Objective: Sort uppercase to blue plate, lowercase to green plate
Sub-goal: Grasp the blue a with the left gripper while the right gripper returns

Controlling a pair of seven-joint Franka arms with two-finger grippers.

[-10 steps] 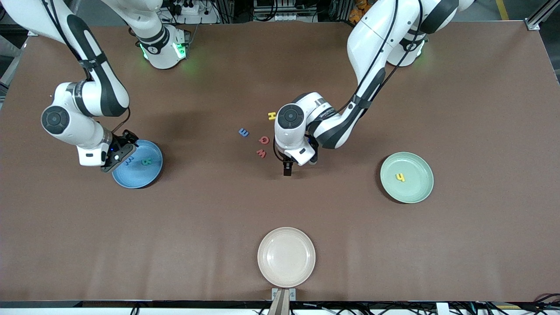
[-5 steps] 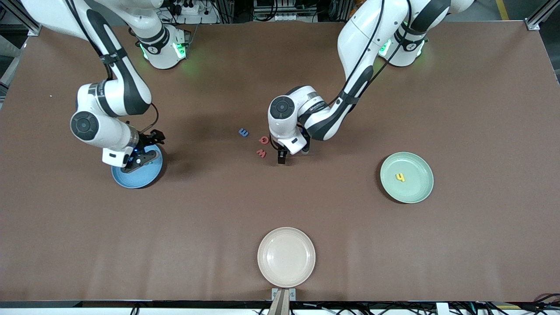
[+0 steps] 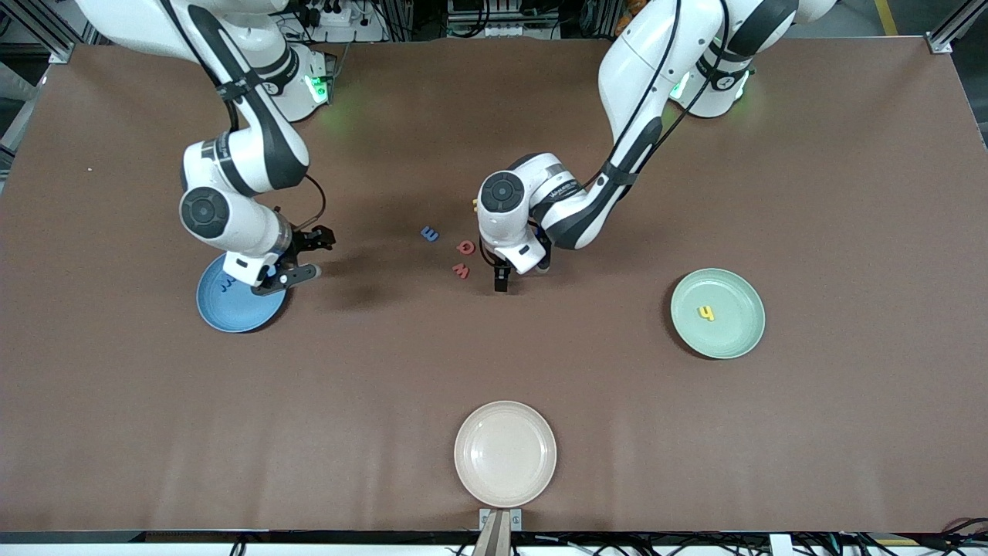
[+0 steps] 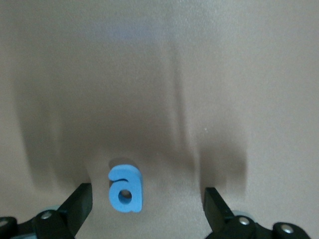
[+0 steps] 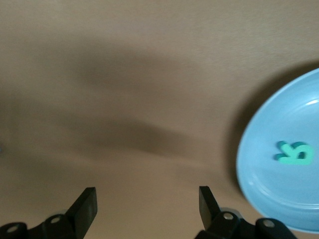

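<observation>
A round cream plate [image 3: 505, 453] sits empty on the brown bench [image 3: 849, 193], at the edge nearest the front camera and about midway between the two ends. Just past that edge, below the plate, a small grey metal bracket [image 3: 500, 519] is fixed to the bench's rim. Dark cables [image 3: 888, 544] run along the strip under the edge, toward the left arm's end.

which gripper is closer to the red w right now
Left. The left gripper, open, is down at the table right beside the red w. The right gripper, open, is off by the blue plate.
</observation>
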